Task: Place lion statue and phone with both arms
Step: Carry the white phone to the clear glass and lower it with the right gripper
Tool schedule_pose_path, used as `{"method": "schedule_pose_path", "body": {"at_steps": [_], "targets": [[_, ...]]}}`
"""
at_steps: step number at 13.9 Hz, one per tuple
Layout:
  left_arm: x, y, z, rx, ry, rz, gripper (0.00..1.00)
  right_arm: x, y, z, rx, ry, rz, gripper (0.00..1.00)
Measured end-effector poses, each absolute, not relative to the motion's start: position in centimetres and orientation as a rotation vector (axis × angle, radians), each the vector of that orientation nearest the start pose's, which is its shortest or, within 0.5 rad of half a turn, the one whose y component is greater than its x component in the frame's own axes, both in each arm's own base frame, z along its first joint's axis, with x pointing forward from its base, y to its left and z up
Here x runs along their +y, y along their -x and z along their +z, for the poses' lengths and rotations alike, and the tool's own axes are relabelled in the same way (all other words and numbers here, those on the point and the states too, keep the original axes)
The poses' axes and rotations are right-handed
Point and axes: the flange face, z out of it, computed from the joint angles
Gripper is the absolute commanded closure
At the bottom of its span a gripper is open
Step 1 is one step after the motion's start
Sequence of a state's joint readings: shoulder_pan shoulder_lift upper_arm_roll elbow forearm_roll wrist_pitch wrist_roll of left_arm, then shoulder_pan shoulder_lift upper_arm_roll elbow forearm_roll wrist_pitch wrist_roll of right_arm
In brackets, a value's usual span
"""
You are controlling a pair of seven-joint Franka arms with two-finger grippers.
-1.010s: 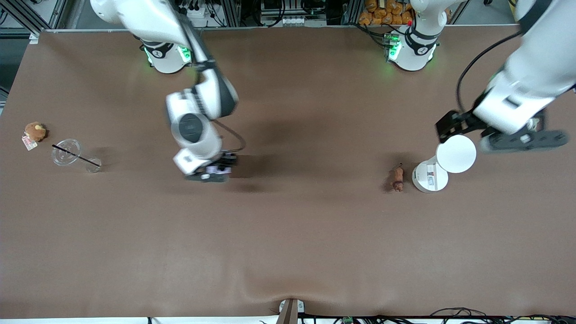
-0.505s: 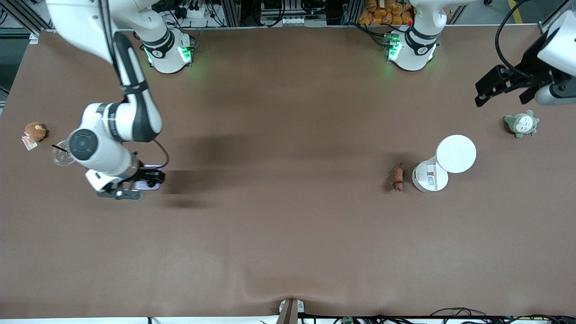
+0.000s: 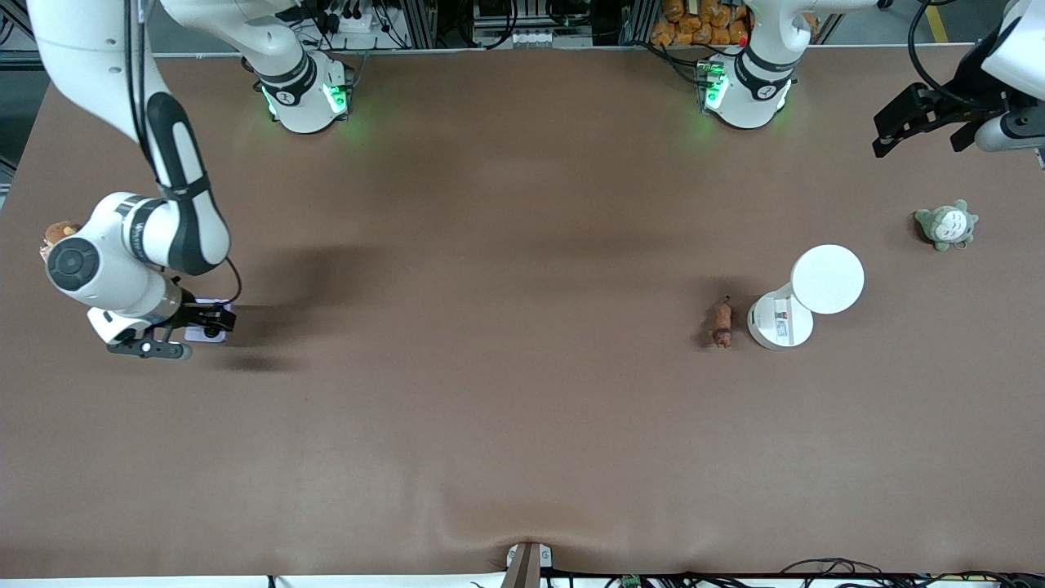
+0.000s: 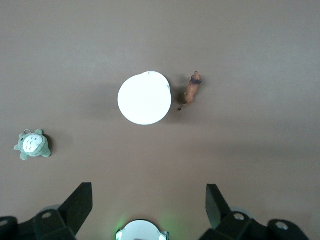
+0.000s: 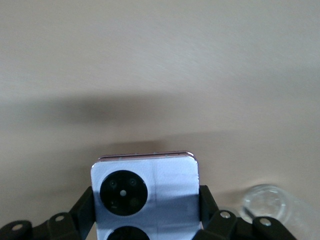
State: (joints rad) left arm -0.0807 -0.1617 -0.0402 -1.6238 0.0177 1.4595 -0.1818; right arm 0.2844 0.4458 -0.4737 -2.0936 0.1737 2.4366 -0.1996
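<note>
The right end effector (image 3: 204, 321) hangs low over the desk (image 3: 522, 425) at the right arm's end, its two fingers closed against opposite edges of the phone (image 3: 206, 320). In the right wrist view the phone (image 5: 145, 195) sits flat between the black fingers (image 5: 84, 207), camera circles facing up, with bare desk under it and a clear plastic cup (image 5: 267, 202) lying close by. A brown plush toy (image 3: 57, 234) shows partly from under the arm near the same end, farther from the front camera.

The lion statue (image 3: 721, 321) lies on the desk toward the left arm's end, just beside a white cylindrical container (image 3: 780, 320) whose round white lid (image 3: 827, 279) leans against it. Its long axis runs roughly toward and away from the front camera. The left wrist view shows the statue (image 4: 192, 88) beside the white lid (image 4: 145, 98), apart from it, and a grey-green plush (image 4: 33, 144) well off to one side.

The left end effector (image 3: 922, 129) is raised over the desk's corner by its own base, fingers spread wide and empty. It is by far the nearer arm to the statue, though well apart from it; the statue lies nearer the front camera and toward the desk's middle from it. The phone looks about ready to be set down, so that release seems the step in hand.
</note>
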Motion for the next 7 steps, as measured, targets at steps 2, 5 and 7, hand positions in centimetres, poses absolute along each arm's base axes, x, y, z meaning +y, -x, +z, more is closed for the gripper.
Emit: {"method": "schedule_pose_path", "body": {"at_steps": [2,5,7], "targets": [[-5.7,-48.8,67.2,-0.1,3.116,0.008,0.0,-11.8,-56.0,21.0,0.166,3.201,0.131,1.0],[-6.4,-48.7,67.0,-0.077,3.114,0.013,0.0,-10.9,-54.5,18.4,0.18,3.197,0.112,1.0],[-7.0,-48.7,66.8,-0.064,3.113,0.019,0.0,-10.3,-53.7,17.5,0.183,3.189,0.124,1.0]]}}
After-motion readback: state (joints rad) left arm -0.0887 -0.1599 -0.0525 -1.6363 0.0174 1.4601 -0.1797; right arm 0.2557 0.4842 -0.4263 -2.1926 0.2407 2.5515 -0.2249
